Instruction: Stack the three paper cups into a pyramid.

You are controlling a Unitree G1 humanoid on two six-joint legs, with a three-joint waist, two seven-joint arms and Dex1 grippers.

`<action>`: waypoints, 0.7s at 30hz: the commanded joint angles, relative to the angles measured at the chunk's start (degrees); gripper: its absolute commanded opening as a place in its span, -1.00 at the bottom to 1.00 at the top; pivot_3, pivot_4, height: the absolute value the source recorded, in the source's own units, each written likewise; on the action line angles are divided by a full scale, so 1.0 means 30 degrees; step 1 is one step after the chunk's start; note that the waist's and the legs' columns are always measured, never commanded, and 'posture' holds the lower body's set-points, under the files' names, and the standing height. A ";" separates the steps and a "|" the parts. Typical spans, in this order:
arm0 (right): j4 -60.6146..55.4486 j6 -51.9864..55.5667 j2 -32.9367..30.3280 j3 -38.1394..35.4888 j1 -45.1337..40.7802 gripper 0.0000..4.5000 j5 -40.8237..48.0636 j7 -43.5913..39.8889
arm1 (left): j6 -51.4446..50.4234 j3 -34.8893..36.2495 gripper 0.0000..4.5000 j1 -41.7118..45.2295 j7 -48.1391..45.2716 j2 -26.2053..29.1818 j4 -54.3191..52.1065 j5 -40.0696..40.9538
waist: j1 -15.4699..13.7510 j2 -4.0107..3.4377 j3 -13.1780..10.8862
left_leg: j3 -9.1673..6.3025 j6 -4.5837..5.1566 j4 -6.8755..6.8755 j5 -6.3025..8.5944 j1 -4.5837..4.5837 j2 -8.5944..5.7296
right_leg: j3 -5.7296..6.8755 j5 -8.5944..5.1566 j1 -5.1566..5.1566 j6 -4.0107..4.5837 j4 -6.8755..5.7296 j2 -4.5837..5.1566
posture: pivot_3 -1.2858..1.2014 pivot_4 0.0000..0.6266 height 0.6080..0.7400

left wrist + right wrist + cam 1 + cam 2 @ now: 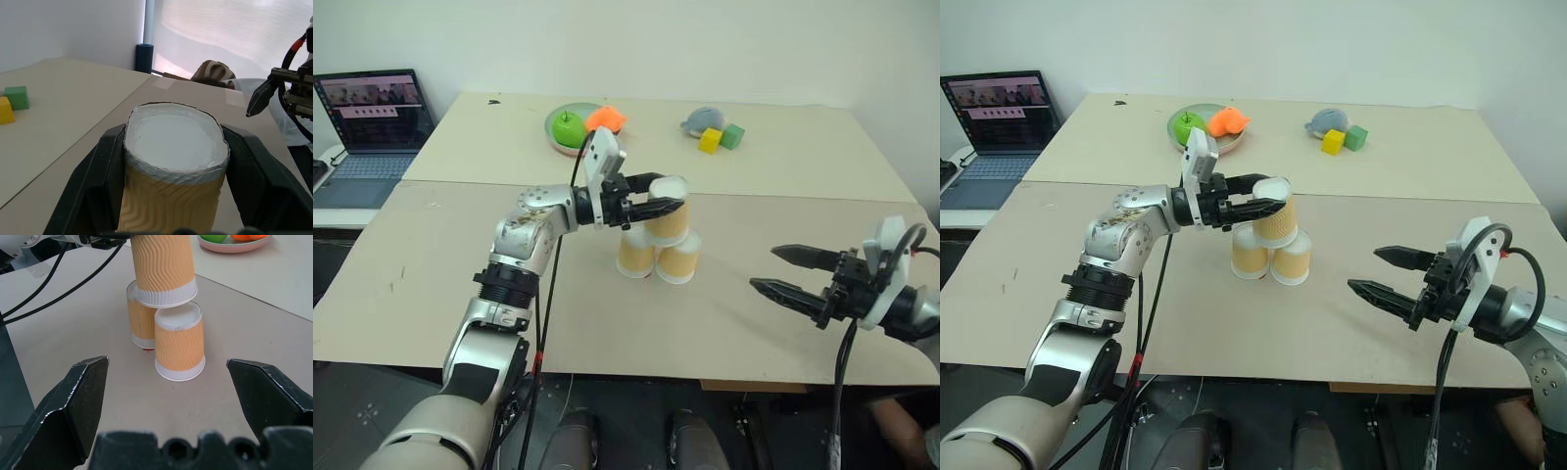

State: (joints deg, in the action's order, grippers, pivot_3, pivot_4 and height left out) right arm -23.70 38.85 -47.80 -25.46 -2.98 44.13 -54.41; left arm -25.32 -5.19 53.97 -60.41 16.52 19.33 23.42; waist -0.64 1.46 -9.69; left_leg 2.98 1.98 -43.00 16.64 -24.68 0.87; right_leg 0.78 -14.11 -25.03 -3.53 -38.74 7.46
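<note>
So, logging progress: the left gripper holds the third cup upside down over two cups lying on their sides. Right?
Not quite. The two lower cups stand upside down on the table, not on their sides; the right wrist view shows it. The left gripper does hold the third cup upside down over them.

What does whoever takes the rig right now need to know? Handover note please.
Left gripper: shut on the third cup, upside down, squeezed oval, held over the two base cups.
Right gripper: open, empty, off to the right of the stack.
Base cups: upside down, side by side on the table.
Done: base set, top cup brought above it, its rim at or just above the base tops; contact unclear.
Left: settle it across both bases, release, back away.
</note>
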 commanded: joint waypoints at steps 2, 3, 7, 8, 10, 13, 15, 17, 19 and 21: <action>-0.0183 -0.0714 -0.0034 -0.0313 -0.0228 1.00 0.0186 -0.0108 | -0.0442 0.0065 0.09 0.0110 -0.0495 0.0369 -0.1019 0.0203 | 0.0002 0.0000 0.0000 | -0.0001 0.0000 0.0000 0.0000 0.0000 0.0001 | 0.0000 0.0000 -0.0001 0.0000 0.0000 0.0000 | 0.03 -0.52 0.06; -0.0172 -0.0728 -0.0028 -0.0298 -0.0230 1.00 0.0173 -0.0108 | -0.0482 0.0069 0.09 0.0104 -0.0526 0.0384 -0.1011 0.0183 | 0.0001 0.0000 0.0000 | -0.0001 0.0000 0.0000 0.0000 0.0000 0.0000 | -0.0001 0.0000 -0.0001 0.0000 0.0000 0.0000 | 0.03 -0.52 0.06; -0.0159 -0.0824 -0.0003 -0.0176 -0.0245 1.00 0.0137 -0.0026 | -0.0723 0.0203 0.30 0.0090 -0.0728 0.0423 -0.0924 0.0375 | 0.0001 0.0000 0.0000 | -0.0001 0.0001 0.0000 0.0000 0.0000 -0.0001 | -0.0001 0.0000 -0.0001 0.0000 -0.0001 0.0000 | 0.03 -0.52 0.06; -0.0137 -0.0856 -0.0012 -0.0162 -0.0233 1.00 0.0115 -0.0015 | -0.0742 0.0251 0.52 0.0075 -0.0699 0.0406 -0.0921 0.0401 | 0.0001 0.0000 0.0000 | -0.0001 0.0001 0.0000 0.0000 0.0000 0.0000 | -0.0001 0.0000 -0.0001 0.0000 -0.0001 0.0000 | 0.03 -0.52 0.06; -0.0105 -0.0893 -0.0016 -0.0149 -0.0220 1.00 0.0096 -0.0001 | -0.0689 0.0277 0.74 0.0049 -0.0558 0.0401 -0.0925 0.0317 | 0.0001 0.0000 0.0000 | -0.0001 0.0001 0.0000 0.0000 0.0000 -0.0001 | 0.0000 0.0000 -0.0001 -0.0001 -0.0001 0.0001 | 0.03 -0.52 0.06; -0.0066 -0.0916 -0.0040 -0.0131 -0.0217 1.00 0.0078 -0.0008 | 0.0063 0.0086 0.99 -0.0122 0.0065 0.0352 -0.1118 -0.0361 | -0.0002 0.0000 0.0000 | 0.0000 0.0001 0.0000 0.0000 0.0000 -0.0002 | -0.0001 0.0000 -0.0001 0.0000 0.0000 0.0000 | 0.03 -0.52 0.06; -0.0018 -0.0907 -0.0071 -0.0080 -0.0291 1.00 0.0062 0.0004 | -0.0536 0.0677 0.99 -0.0207 0.0003 0.0253 -0.1831 0.0532 | 0.0000 0.0000 0.0000 | 0.0000 0.0001 0.0000 0.0000 0.0000 -0.0001 | -0.0002 0.0000 -0.0001 0.0000 -0.0003 0.0000 | 0.03 -0.52 0.06; 0.0020 -0.0890 -0.0068 0.0016 -0.0392 1.00 0.0072 0.0002 | -0.1154 0.1560 0.99 -0.0185 0.0516 0.0118 -0.2598 0.1508 | 0.0003 0.0000 0.0000 | -0.0001 0.0000 0.0000 0.0000 -0.0001 0.0001 | -0.0002 0.0000 -0.0002 0.0000 -0.0001 0.0000 | 0.03 -0.52 0.06; 0.0062 -0.0889 -0.0052 0.0118 -0.0475 1.00 0.0061 -0.0014 | -0.1945 0.2594 0.99 -0.0016 0.1571 -0.0061 -0.3311 0.2480 | 0.0006 0.0000 0.0000 | -0.0003 0.0001 -0.0001 0.0000 -0.0002 0.0005 | -0.0002 0.0000 -0.0003 0.0000 -0.0002 0.0000 | 0.03 -0.52 0.06; 0.0075 -0.0898 -0.0049 0.0248 -0.0528 1.00 0.0015 -0.0025 | -0.2458 0.3559 0.99 0.0139 0.3020 -0.0242 -0.4059 0.3080 | 0.0021 0.0000 0.0000 | -0.0004 0.0001 0.0000 -0.0001 0.0001 0.0008 | -0.0005 0.0000 -0.0002 0.0000 -0.0004 0.0000 | 0.03 -0.52 0.06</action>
State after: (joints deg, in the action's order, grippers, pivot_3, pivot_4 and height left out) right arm -22.93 37.71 -47.80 -24.32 -3.78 44.00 -54.46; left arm -31.74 2.64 52.83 -54.31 15.96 10.34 30.44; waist -0.57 1.46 -9.69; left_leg 2.97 1.98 -43.00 16.64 -24.67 0.90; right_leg 0.76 -14.11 -25.03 -3.53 -38.76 7.46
